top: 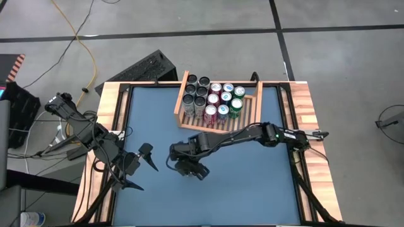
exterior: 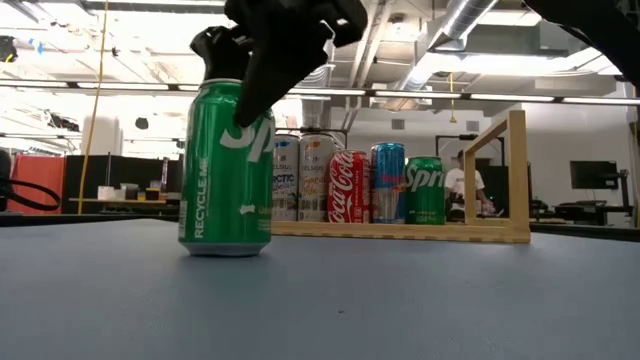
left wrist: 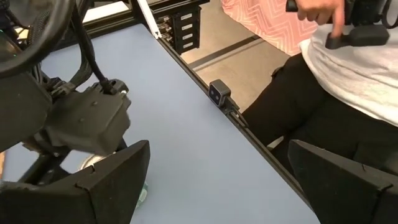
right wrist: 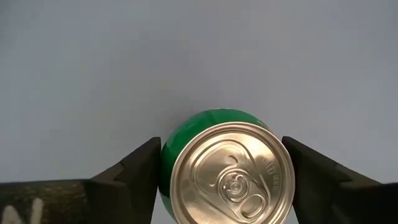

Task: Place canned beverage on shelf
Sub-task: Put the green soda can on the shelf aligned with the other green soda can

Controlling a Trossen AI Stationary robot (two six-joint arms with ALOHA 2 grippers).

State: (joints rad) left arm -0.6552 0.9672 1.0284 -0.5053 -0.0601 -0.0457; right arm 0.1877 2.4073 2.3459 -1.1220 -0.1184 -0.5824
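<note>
Green can (exterior: 226,170) w/ white lettering, silver top; blue table (top: 246,183); light wood shelf (top: 214,125); dark right gripper (right wrist: 217,174).

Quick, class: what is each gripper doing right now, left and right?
Left gripper: open, holding nothing, beside the work.
Right gripper: fingers astride the green can; grip cannot be told.

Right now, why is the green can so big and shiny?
In the low view the green can stands nearest the camera, so it looks bigger than the cans in the shelf. In the right wrist view its silver top glints between the right hand fingers.
</note>
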